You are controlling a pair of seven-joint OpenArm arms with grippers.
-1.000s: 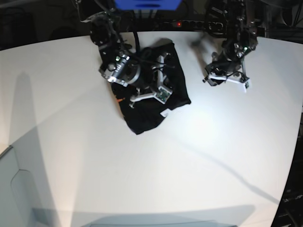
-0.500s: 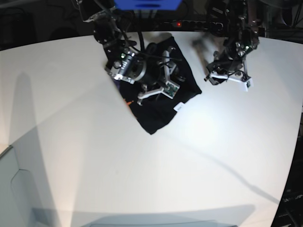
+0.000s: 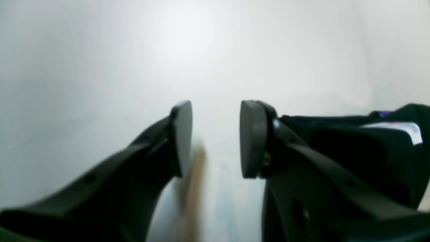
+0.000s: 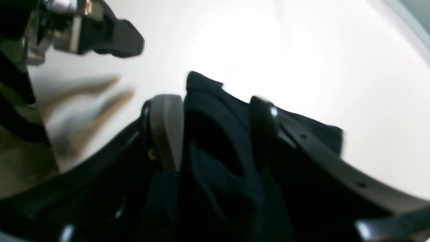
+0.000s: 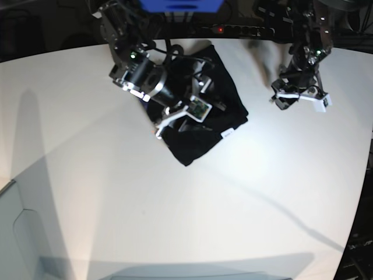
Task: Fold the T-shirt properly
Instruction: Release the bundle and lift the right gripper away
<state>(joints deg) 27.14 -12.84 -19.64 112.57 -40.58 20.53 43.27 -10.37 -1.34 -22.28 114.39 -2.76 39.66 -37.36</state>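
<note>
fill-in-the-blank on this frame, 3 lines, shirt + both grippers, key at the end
1. The T-shirt on the table is ____ in color.
2. The left gripper has only bare ____ between its pads.
3. The right gripper is open, with ____ cloth between its fingers.

Missing words: black; table; black
</note>
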